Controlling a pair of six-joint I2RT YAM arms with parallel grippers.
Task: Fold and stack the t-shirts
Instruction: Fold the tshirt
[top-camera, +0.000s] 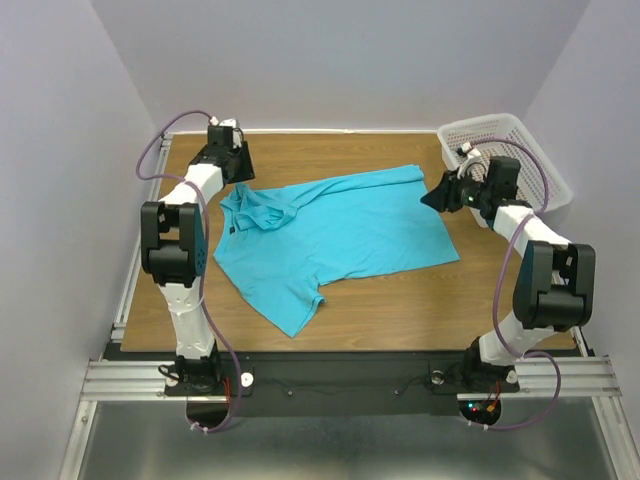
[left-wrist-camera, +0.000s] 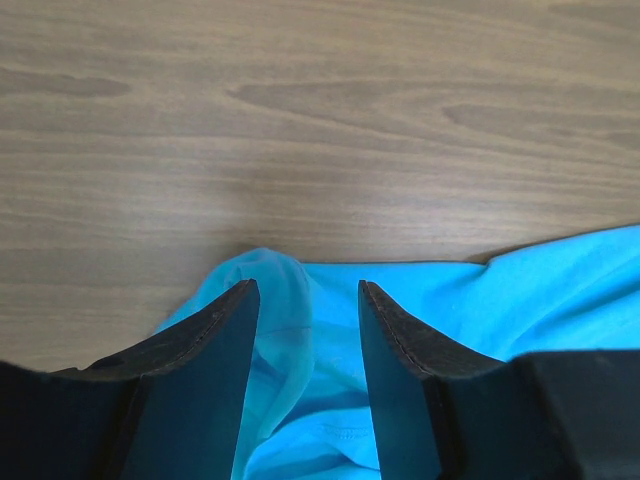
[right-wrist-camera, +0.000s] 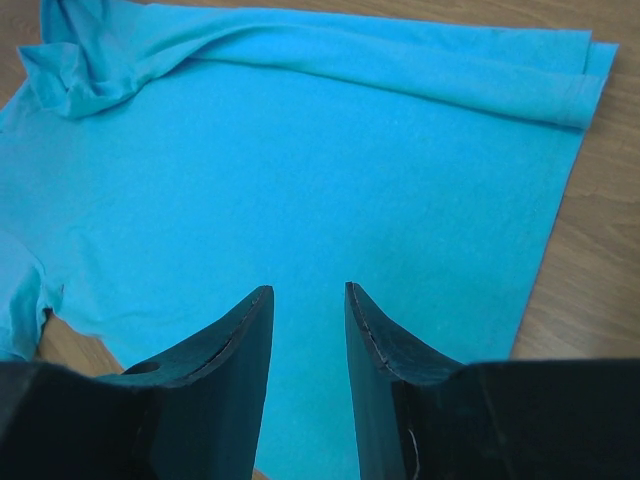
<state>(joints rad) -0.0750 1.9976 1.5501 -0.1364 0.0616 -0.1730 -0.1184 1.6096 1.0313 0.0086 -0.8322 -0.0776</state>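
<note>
One turquoise-blue t-shirt (top-camera: 345, 235) lies spread on the wooden table, its far long edge folded over and its collar end bunched at the left. My left gripper (top-camera: 236, 176) is open at that bunched far-left corner. In the left wrist view a raised fold of the shirt (left-wrist-camera: 285, 300) stands between the spread jaws of the left gripper (left-wrist-camera: 305, 290), and I cannot tell whether they touch it. My right gripper (top-camera: 438, 196) is open over the shirt's right edge. In the right wrist view the right gripper (right-wrist-camera: 308, 290) hangs above flat shirt fabric (right-wrist-camera: 300, 150) and holds nothing.
A white perforated basket (top-camera: 520, 135) stands at the back right corner, just behind my right arm. Bare wood (top-camera: 400, 300) shows in front of the shirt and behind it (left-wrist-camera: 300, 120). Grey walls close in the table on three sides.
</note>
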